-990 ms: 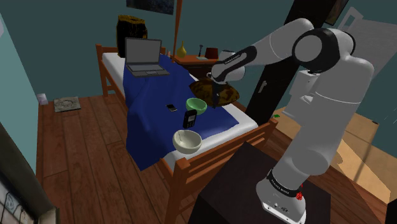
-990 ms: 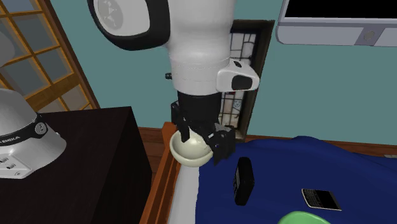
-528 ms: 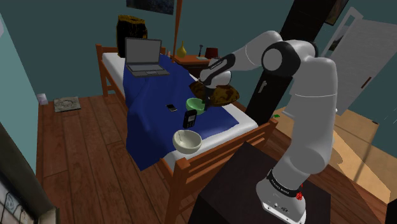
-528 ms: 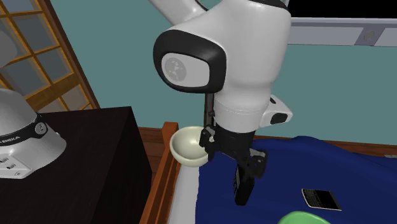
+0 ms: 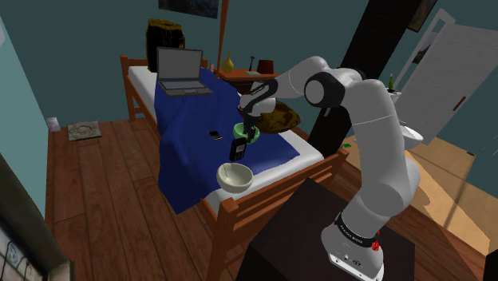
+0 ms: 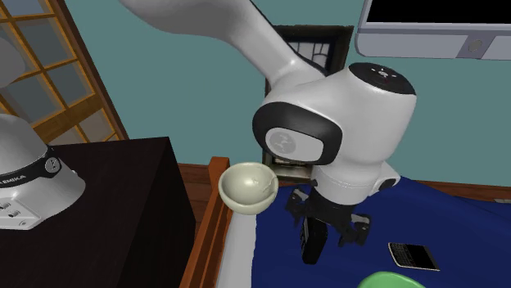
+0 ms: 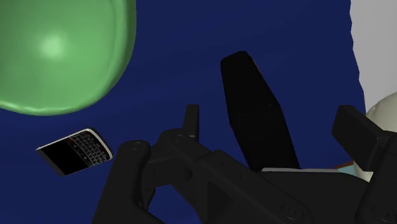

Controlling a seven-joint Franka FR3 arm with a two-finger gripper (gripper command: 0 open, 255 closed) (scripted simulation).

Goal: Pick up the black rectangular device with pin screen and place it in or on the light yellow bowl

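The black device (image 7: 254, 108) rests on the bed's blue cover (image 7: 178, 63). In the shoulder view it sits at twelve o'clock from the pale yellow bowl (image 5: 235, 185), with a green bowl (image 5: 246, 132) at about one o'clock of it and a small phone (image 5: 215, 134) at ten. The jaws hang just above it, spread apart and touching nothing. It looks rigid, light and smooth-cased, so probably slippery, and the soft bedding may give under pressure. A hold across its narrow width near mid-length seems soundest, square on the long edges so it cannot pivot.
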